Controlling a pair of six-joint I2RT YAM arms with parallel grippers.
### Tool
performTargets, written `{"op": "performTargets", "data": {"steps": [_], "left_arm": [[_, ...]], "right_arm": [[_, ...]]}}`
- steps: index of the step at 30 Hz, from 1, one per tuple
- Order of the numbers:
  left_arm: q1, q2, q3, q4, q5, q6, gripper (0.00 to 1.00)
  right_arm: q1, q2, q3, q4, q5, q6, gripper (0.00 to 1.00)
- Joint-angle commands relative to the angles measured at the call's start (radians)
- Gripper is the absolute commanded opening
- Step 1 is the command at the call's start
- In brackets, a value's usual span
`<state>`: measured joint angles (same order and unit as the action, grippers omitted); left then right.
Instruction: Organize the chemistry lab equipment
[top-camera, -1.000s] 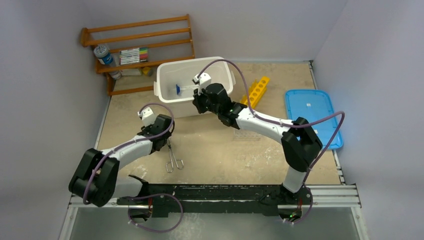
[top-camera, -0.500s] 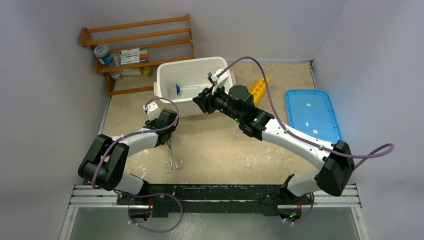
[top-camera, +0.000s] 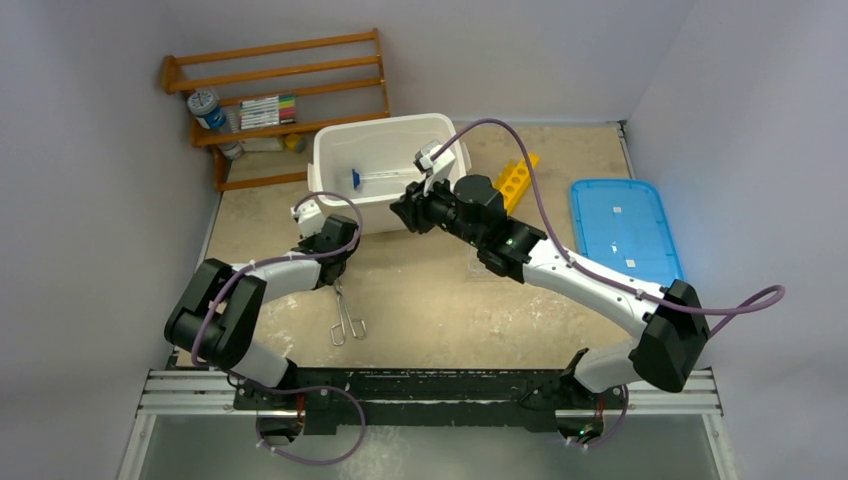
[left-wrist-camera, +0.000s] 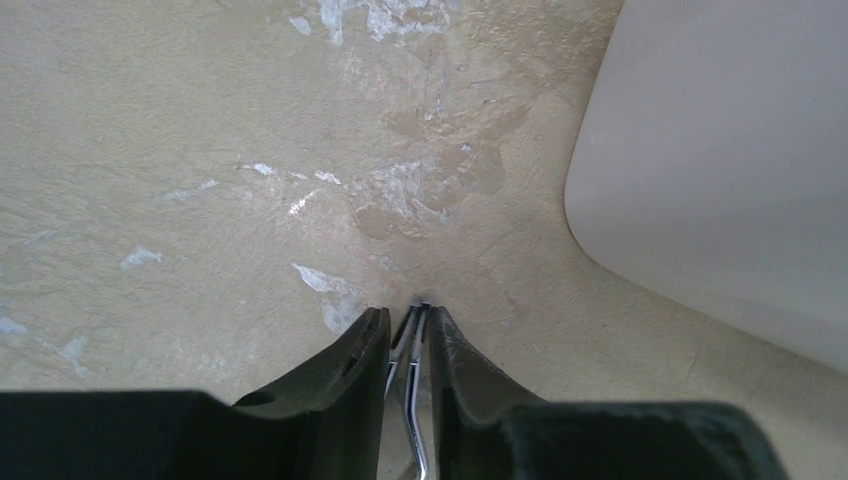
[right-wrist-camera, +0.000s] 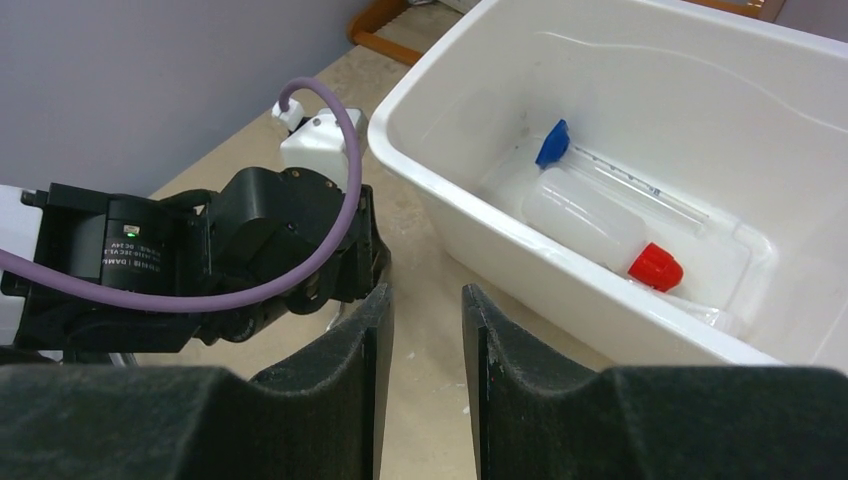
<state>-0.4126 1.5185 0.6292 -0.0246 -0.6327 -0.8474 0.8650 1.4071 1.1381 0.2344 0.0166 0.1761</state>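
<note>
Inside the left gripper (left-wrist-camera: 407, 318), metal tongs (left-wrist-camera: 412, 420)

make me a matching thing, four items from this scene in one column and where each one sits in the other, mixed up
1 squeeze bottle
2 metal tongs
3 blue lid
4 markers

a on the wooden shelf
b inside the white bin
c flat at the far right of the table
d on the table, between the fingers of the left gripper

Pairs: 1-b, 2-d, 3-c, 4-a
</note>
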Motion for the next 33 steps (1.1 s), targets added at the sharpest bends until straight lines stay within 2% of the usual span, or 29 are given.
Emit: {"op": "performTargets", "data": {"steps": [1,4,15,19,23,33], "left_arm": [[0.004,-0.001,0.009,0.011,-0.041,0.016,0.14],[0.004,-0.017,0.014,0.007,-0.026,0.017,0.00],[0.004,-0.097,0.104,-0.050,0.005,0.018,0.00],[0.005,-0.156,0.127,-0.078,0.013,0.019,0.00],[0.005,-0.197,0.148,-0.108,0.014,0.017,0.00],[0.004,-0.246,0.202,-0.148,0.062,0.008,0.00]], "right_arm": [[0.002,-0.014,-0.001,0.020,0.021,0.011,0.33],[0.002,-0.012,-0.002,0.016,0.041,0.011,0.33],[0.001,-0.002,-0.032,0.011,0.032,-0.003,0.33],[0.002,-0.006,-0.061,0.014,0.003,-0.010,0.37],[0.007,-0.006,-0.091,0.040,-0.043,-0.013,0.42],[0.071,0.149,-0.038,0.040,-0.073,-0.035,0.69]]}}
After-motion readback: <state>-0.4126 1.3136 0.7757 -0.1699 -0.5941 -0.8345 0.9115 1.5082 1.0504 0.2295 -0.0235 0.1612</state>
